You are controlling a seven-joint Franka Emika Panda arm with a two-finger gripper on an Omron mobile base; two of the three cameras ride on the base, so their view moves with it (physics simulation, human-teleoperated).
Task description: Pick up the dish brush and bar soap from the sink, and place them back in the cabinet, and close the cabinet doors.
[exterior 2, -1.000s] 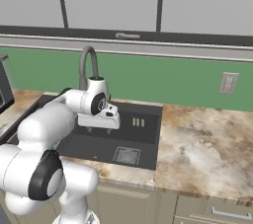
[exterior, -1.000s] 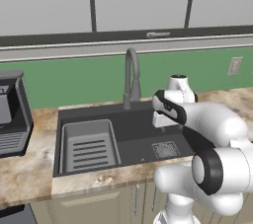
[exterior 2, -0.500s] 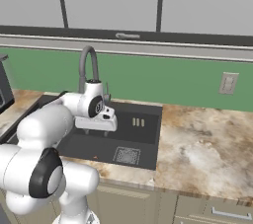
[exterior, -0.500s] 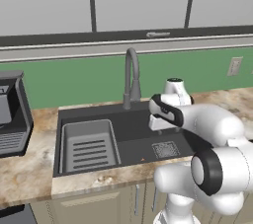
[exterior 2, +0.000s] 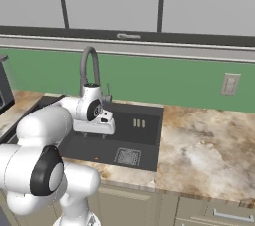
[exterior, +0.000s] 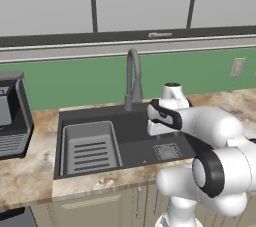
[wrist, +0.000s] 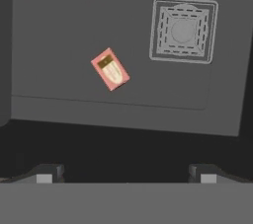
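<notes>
Your pincer (wrist: 126, 176) hangs wide open and empty; descend crookedly and the flat bar soap (wrist: 110, 69) may skid across the sink (wrist: 59, 25).

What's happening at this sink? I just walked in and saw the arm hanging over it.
The white arm's gripper hangs over the dark-grey sink with its jaws wide open, holding nothing. On the basin floor below it lies the pinkish bar soap, beside the square drain grate and not touching it. The soap shows as an orange speck near the sink's front edge. The gooseneck faucet stands behind. Nothing has been picked up yet.
</notes>
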